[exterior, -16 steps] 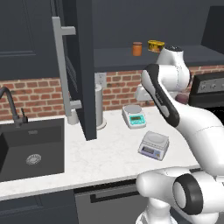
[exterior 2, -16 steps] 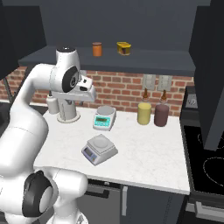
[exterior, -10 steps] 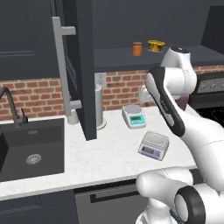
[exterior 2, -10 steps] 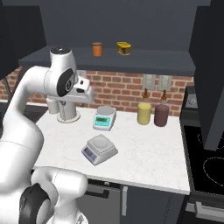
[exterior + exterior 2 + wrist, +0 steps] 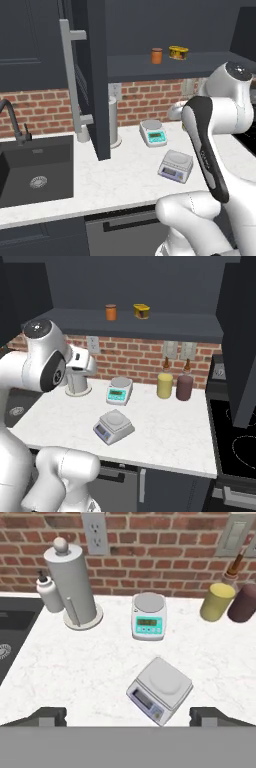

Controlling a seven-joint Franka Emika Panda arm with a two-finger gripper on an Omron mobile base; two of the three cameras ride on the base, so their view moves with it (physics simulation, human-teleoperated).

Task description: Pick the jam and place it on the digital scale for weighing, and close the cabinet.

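The arm is rising in a high bend over the counter [image 5: 165, 431], its hand looking down at the scale [image 5: 160, 689], which is sitting near the counter's front edge. The gripper [image 5: 128, 714] is standing wide open, holding nothing (its fingertips [image 5: 49, 714] far apart). The jam [image 5: 111, 311] is standing on the shelf of the open cabinet [image 5: 95, 75], near a yellow tin [image 5: 141, 310].

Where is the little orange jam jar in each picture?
Left base view: the jam stands on the open cabinet shelf, upper right of middle, left of the flat yellow tin.
Right base view: the jam is upper left of middle, again left of the tin.
Hand view: not in it.
Shared landmark: the digital scale sits on the counter below the shelf.
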